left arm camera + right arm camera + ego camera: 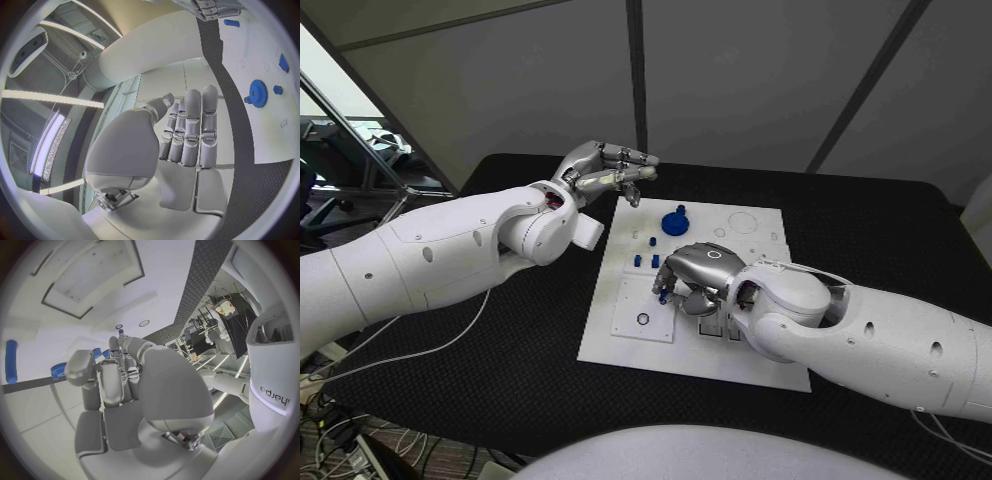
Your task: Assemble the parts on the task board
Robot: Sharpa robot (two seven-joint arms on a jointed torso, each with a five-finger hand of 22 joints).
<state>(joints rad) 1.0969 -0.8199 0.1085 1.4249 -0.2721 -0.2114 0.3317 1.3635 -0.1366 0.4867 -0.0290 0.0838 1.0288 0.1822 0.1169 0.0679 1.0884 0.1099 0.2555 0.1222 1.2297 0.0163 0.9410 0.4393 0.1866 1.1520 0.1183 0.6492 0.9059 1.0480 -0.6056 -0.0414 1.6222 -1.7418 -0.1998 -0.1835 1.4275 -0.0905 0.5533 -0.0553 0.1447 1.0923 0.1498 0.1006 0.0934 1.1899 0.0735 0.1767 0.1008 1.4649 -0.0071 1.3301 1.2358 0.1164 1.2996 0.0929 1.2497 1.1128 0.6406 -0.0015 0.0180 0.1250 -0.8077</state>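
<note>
The white task board (625, 345) lies in the middle of the black table. A blue gear (675, 222) stands near its far edge, also the blue gear (258, 93) and the blue gear (57, 370). Two small blue pegs (646, 260) stand left of my right hand (697, 275). That hand is curled down over the board's middle, and a small blue part (662, 297) sits at its fingertips, pinched between thumb and finger as the blue part (97, 353). My left hand (606, 170) hovers above the board's far left corner, fingers stretched side by side (190, 130), holding nothing.
A black ring (643, 319) marks a raised white square at the board's near left. Grey slots (718, 330) lie under my right wrist. A longer blue piece (10, 361) lies on the board. Black table (516, 390) surrounds the board.
</note>
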